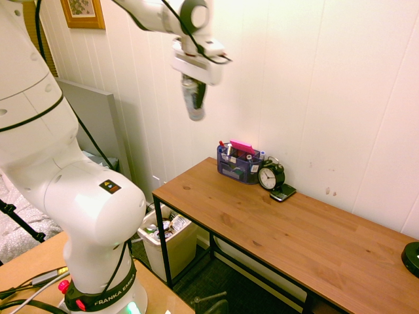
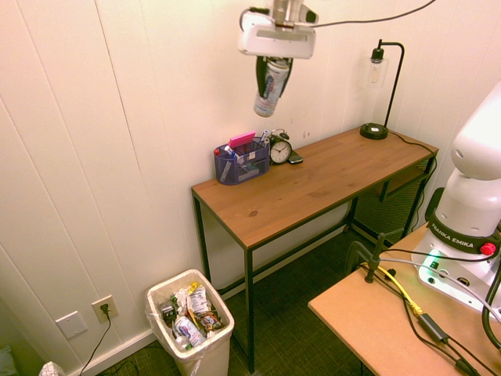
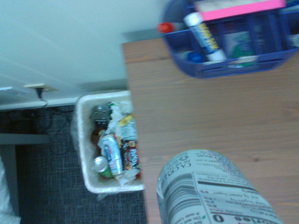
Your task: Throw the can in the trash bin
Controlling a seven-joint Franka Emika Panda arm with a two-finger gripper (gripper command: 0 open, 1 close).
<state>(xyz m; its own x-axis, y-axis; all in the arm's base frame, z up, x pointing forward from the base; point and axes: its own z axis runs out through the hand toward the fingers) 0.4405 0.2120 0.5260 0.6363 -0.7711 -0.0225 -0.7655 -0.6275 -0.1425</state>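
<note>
My gripper [image 1: 194,98] [image 2: 270,78] hangs high above the desk's left end, shut on the can [image 1: 194,103] [image 2: 268,95], a slim silver can with dark label print that hangs slightly tilted below the fingers. The same can [image 3: 210,191] fills the lower right of the wrist view. The trash bin [image 2: 168,287] [image 1: 150,241] [image 3: 84,140], off-white and full of mixed litter, stands on the floor beside the desk's left end, well below the can and off to one side of it.
A wooden desk [image 2: 313,184] [image 1: 301,229] stands against the white wall. On it are a blue organizer [image 2: 239,159] [image 1: 238,163] [image 3: 233,42], a black alarm clock [image 2: 280,149] [image 1: 270,175] and a black lamp [image 2: 374,130]. A second tabletop [image 2: 376,313] bears the arm.
</note>
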